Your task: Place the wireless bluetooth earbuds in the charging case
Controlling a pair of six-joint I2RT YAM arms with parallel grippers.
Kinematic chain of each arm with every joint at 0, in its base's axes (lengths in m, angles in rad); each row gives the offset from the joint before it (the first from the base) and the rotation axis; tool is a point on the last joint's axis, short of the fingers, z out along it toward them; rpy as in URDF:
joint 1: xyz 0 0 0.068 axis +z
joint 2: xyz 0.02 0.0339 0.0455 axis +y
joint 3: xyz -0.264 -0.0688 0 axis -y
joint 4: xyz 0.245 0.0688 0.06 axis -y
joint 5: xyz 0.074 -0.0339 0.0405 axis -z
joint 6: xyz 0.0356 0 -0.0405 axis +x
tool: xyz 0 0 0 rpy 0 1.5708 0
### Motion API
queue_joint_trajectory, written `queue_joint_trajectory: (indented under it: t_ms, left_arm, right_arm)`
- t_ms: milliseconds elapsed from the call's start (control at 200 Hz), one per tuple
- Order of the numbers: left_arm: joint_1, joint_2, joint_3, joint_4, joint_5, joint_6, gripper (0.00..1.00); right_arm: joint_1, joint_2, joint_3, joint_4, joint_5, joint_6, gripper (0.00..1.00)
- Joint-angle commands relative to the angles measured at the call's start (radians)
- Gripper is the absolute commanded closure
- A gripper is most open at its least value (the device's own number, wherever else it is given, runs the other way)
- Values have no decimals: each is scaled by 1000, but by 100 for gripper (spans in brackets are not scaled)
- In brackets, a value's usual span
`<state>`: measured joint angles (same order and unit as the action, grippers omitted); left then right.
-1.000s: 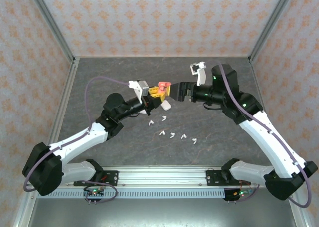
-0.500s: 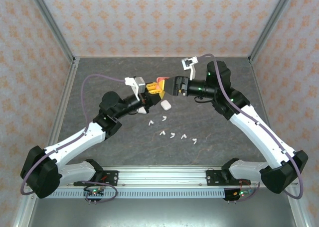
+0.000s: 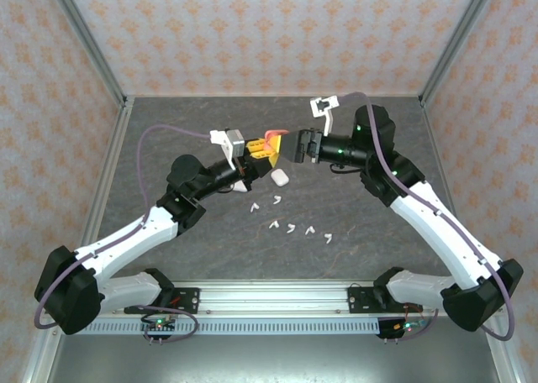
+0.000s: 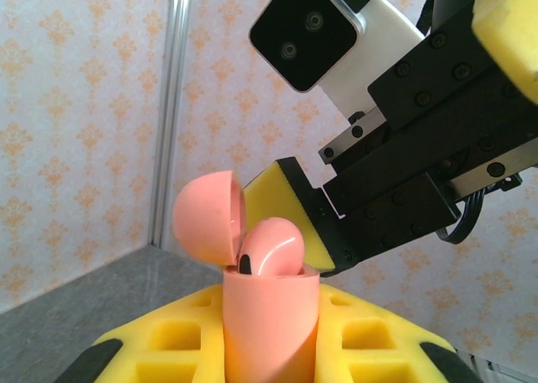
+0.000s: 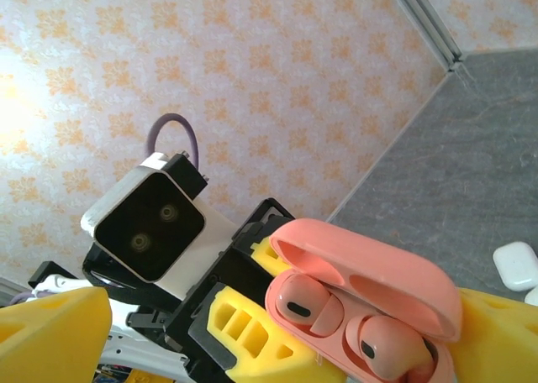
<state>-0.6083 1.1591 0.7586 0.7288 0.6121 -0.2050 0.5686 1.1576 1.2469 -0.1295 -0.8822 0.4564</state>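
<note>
A salmon-pink charging case (image 4: 269,324) stands upright with my left gripper (image 4: 269,354) shut on it, lid (image 4: 208,217) hinged open. In the right wrist view two pink earbuds (image 5: 307,303) (image 5: 378,347) sit in the case (image 5: 370,270). From above, the case (image 3: 271,136) hangs over the table's middle at my left gripper (image 3: 257,152). My right gripper (image 3: 292,145) faces it, open, one yellow finger (image 4: 294,215) close behind the case; I cannot tell if it touches. Several white earbuds (image 3: 291,228) lie loose on the table.
A white case (image 3: 278,177) lies shut on the grey table (image 3: 168,123) just below the grippers, also in the right wrist view (image 5: 517,265). Patterned walls and metal posts (image 3: 88,43) enclose the table. The arm bases sit on the front rail (image 3: 269,295).
Over the second my left gripper lifted the pink case slightly back and left. My right gripper swung left and closer to it, jaws staying wide. Almost nothing moved in the last half second.
</note>
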Motion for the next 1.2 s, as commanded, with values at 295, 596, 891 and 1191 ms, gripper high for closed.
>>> queue_joint_trajectory:
  t_ms: [295,596,891,1191]
  left_arm:
    - [-4,1,17,-16,-13,11,100]
    - [-4,8,20,-23,-11,15,100]
    - [-2,1,26,-72,-51,25,100]
    - [-1,35,50,-203,-130,40,100]
  right_arm:
    - [1,-94,-48,90,29,-31,1]
    - [1,-121,-72,75,47,-51,1]
    - [-20,-134,-21,-145,338,-118,1]
    - [-117,-152,-112,-350,904,73,1]
